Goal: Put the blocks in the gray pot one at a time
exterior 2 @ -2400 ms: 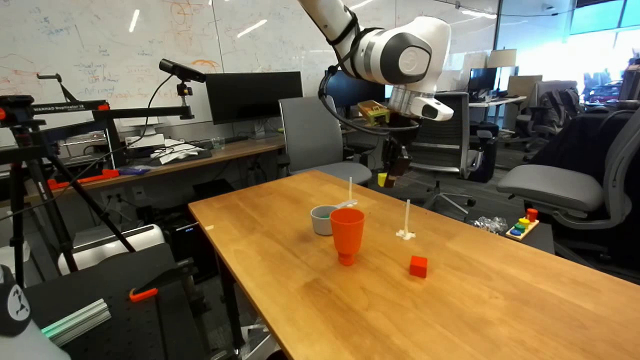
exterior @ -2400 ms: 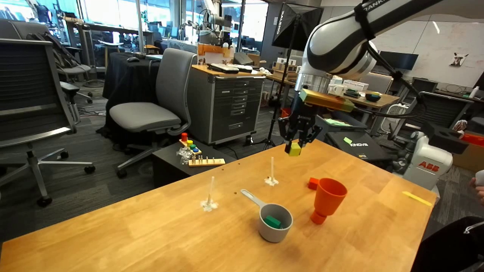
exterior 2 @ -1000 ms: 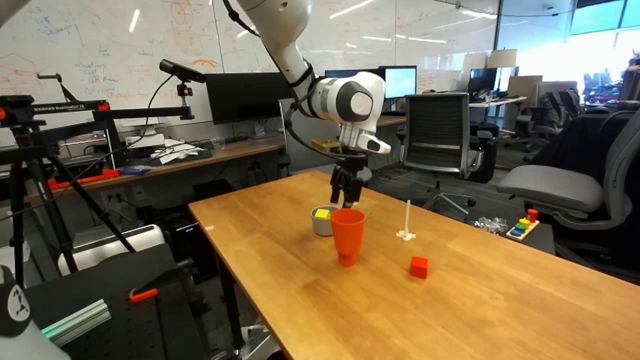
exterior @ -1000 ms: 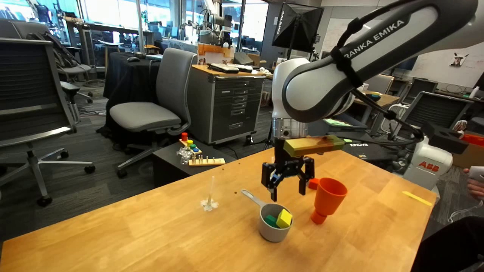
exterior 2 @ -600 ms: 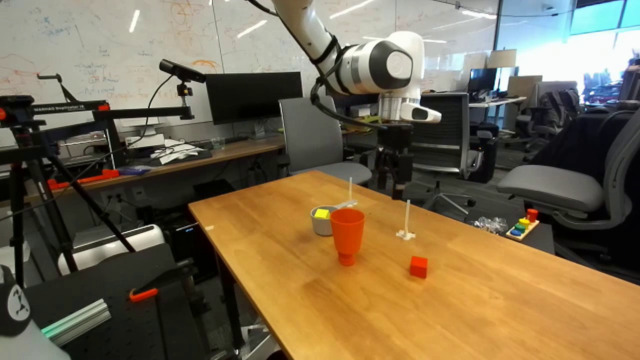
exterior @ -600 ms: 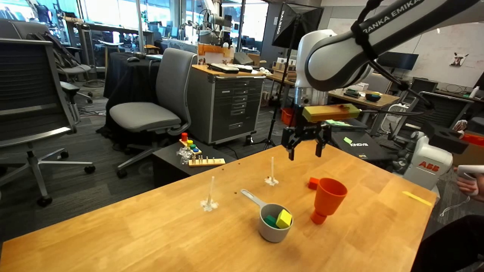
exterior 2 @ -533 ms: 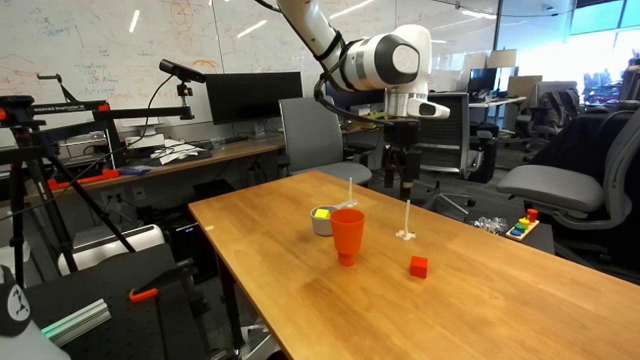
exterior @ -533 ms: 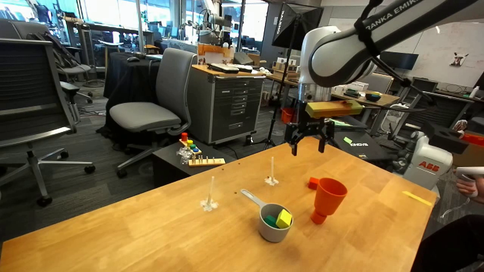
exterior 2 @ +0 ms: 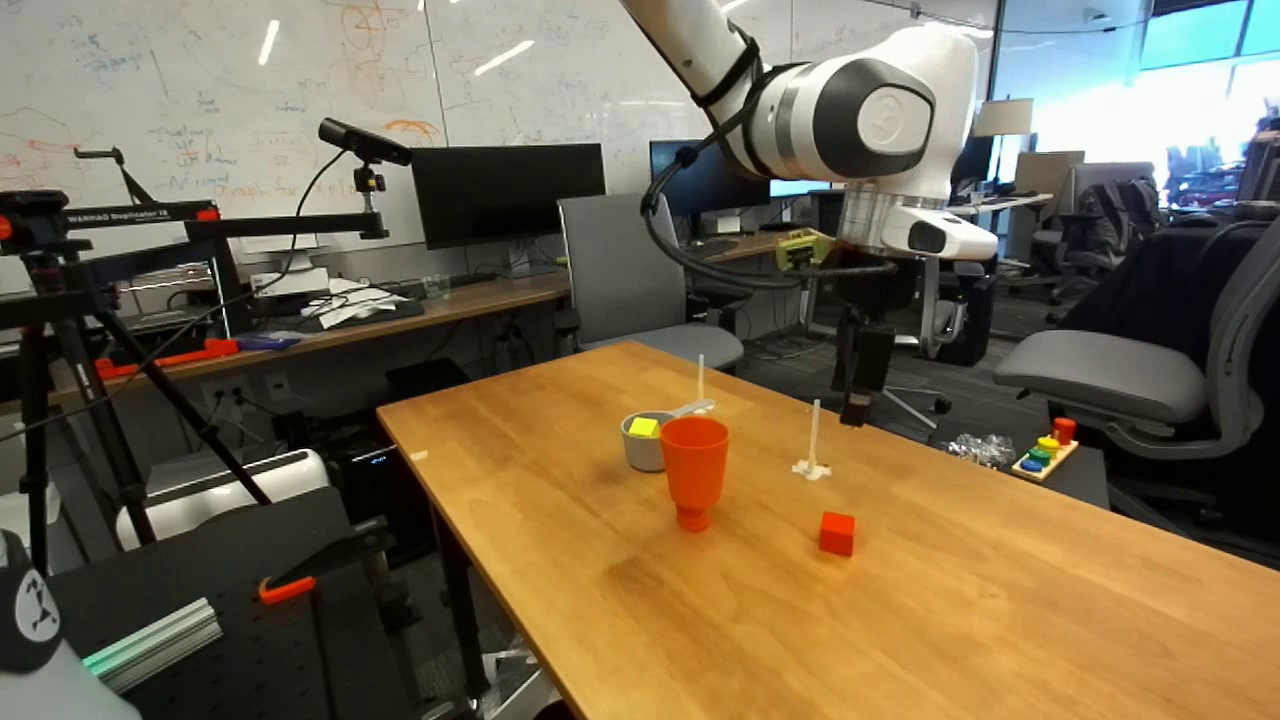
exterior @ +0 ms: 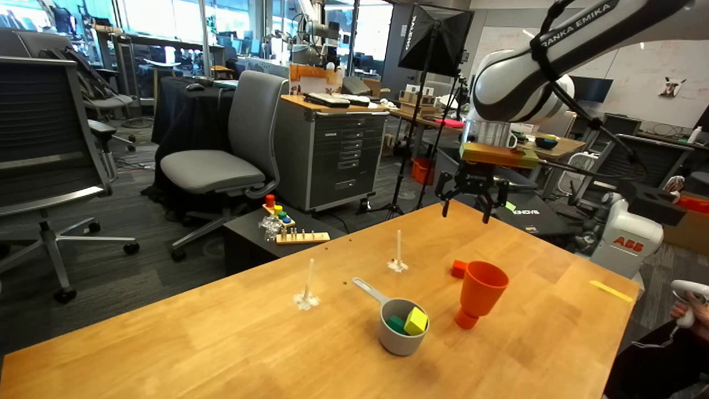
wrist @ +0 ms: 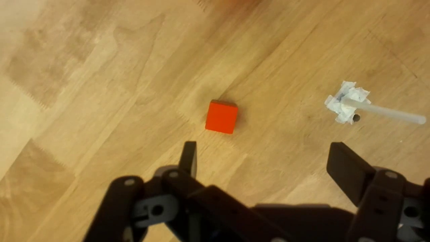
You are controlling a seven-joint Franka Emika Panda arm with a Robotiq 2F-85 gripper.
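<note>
The gray pot (exterior: 400,344) stands on the table with a green block (exterior: 396,323) and a yellow block (exterior: 416,321) inside; the yellow one rises to about the rim. A red block (wrist: 221,117) lies on the bare wood, seen whole in the wrist view and in an exterior view (exterior 2: 837,534), partly hidden behind the cup in an exterior view (exterior: 458,269). My gripper (exterior: 465,215) hangs high above the table, away from the pot, its fingers wide apart with nothing between them. In the wrist view the red block shows ahead of the fingertips, nearer the left finger (wrist: 188,156).
A red-orange cup (exterior: 483,291) stands between the red block and the pot. Two thin upright pegs, a nearer peg (exterior: 309,282) and a farther peg (exterior: 399,249), are taped to the table. A person's hand with a controller (exterior: 687,310) is at the table's side.
The yellow block was in my gripper earlier and now lies in the gray pot. The gripper has let go, risen and moved away from the pot toward the red block's side.
</note>
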